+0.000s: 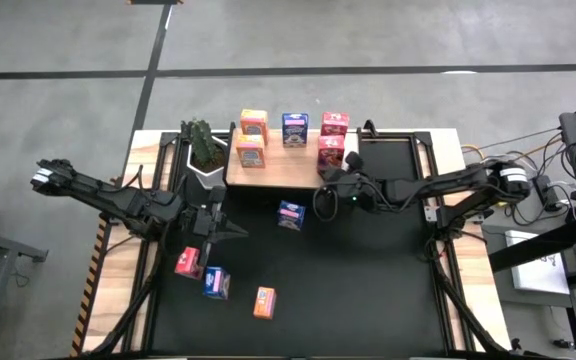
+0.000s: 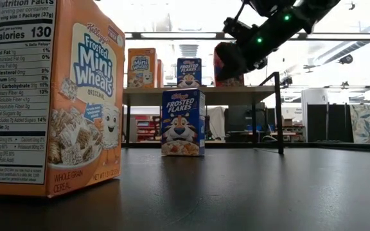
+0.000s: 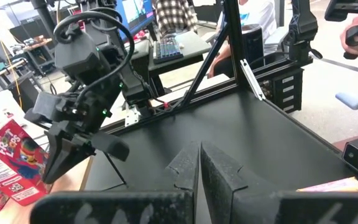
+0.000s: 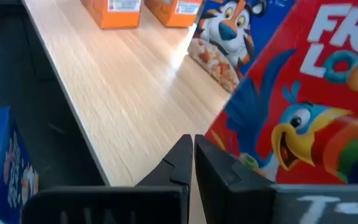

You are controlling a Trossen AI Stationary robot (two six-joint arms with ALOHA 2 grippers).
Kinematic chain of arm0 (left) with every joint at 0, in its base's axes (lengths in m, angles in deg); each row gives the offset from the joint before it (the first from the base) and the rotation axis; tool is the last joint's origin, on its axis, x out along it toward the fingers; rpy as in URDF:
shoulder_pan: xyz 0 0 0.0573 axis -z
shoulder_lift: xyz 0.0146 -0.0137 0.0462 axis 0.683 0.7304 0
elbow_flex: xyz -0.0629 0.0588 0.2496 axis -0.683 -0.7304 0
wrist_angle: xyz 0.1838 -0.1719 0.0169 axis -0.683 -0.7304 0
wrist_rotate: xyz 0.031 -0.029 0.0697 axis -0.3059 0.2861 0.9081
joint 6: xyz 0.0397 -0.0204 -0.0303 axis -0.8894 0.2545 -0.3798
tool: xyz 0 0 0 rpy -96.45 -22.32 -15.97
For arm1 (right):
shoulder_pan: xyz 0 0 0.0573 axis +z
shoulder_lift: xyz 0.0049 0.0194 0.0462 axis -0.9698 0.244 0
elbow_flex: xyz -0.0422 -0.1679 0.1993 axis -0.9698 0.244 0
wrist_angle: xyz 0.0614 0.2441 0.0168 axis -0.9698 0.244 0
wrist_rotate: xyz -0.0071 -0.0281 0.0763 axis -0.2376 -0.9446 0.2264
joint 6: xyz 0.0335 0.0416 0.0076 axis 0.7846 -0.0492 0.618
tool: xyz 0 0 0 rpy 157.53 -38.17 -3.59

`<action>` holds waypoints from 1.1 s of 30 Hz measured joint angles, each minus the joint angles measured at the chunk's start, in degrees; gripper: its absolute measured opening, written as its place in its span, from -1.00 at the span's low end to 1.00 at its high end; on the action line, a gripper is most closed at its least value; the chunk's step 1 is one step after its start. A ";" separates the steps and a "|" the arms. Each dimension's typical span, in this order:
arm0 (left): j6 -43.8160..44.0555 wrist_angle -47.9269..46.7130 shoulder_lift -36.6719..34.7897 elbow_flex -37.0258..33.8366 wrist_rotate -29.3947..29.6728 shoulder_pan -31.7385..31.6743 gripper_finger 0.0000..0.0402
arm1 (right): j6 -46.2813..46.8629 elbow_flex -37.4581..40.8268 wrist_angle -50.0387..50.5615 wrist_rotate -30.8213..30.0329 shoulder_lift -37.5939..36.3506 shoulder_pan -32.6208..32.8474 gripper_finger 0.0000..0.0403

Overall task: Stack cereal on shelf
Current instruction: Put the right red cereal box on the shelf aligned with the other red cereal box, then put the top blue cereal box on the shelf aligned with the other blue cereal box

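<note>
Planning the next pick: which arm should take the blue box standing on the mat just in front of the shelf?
Probably right. The right gripper sits at the shelf edge, close to the blue box. The left gripper is slightly farther and nearer three loose boxes.

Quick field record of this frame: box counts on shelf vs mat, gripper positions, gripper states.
shelf: five boxes on it: two orange, one blue, two red
black mat: four boxes: blue Frosted Flakes box near the shelf's front edge; red box, blue box, orange box at front left
right gripper: at the shelf's front right corner, beside the front red box, fingers shut, empty
left gripper: over the mat, left of centre, fingers shut, empty
potted plant: left of the shelf
</note>
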 joint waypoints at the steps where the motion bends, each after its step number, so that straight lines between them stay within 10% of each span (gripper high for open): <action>1: 0.01 -0.02 0.00 0.00 0.01 -0.02 -0.99 | -0.24 0.00 -0.39 -0.21 0.23 -0.06 -0.96; 33: 0.24 -0.34 0.02 -0.01 0.02 0.00 -0.99 | -1.72 0.00 -4.13 -0.42 0.69 1.46 -0.96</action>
